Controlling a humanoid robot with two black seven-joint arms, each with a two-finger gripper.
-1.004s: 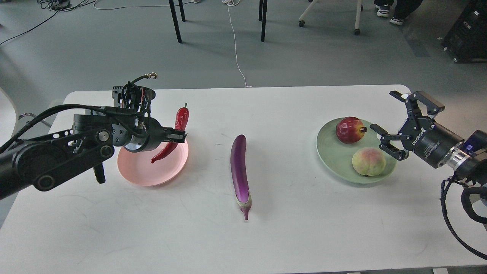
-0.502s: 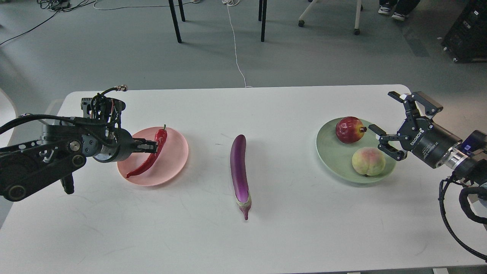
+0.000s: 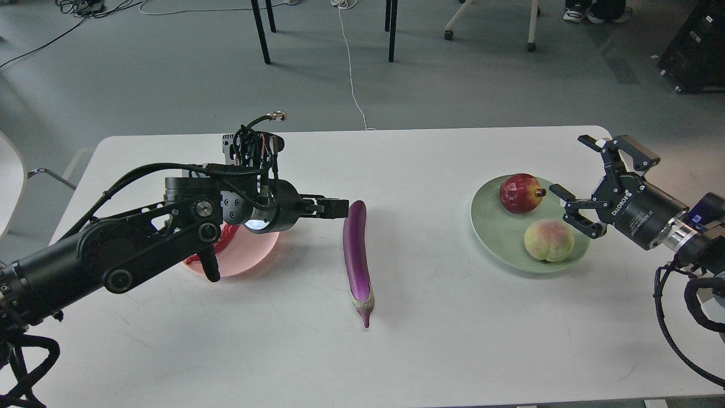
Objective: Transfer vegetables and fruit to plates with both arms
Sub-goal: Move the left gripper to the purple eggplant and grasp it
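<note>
The purple eggplant [image 3: 355, 249] lies lengthwise on the white table [image 3: 453, 340], its pale stem end towards me. My left gripper [image 3: 334, 208] is open and empty, its tips just left of the eggplant's far end. The red chili [image 3: 225, 239] lies on the pink plate [image 3: 252, 254], mostly hidden behind my left arm. The pomegranate [image 3: 520, 194] and the peach [image 3: 548, 240] sit on the mint green plate [image 3: 486, 225]. My right gripper [image 3: 572, 175] is open and empty, just right of that plate.
Beyond the table's far edge are black table legs [image 3: 260, 31], a white cable [image 3: 351, 68] on the grey floor and chair casters. A dark case [image 3: 696, 51] stands at the far right.
My left gripper has let go of the chili onto the pink plate and swung right to the eggplant's far end. The right arm has hardly moved.
</note>
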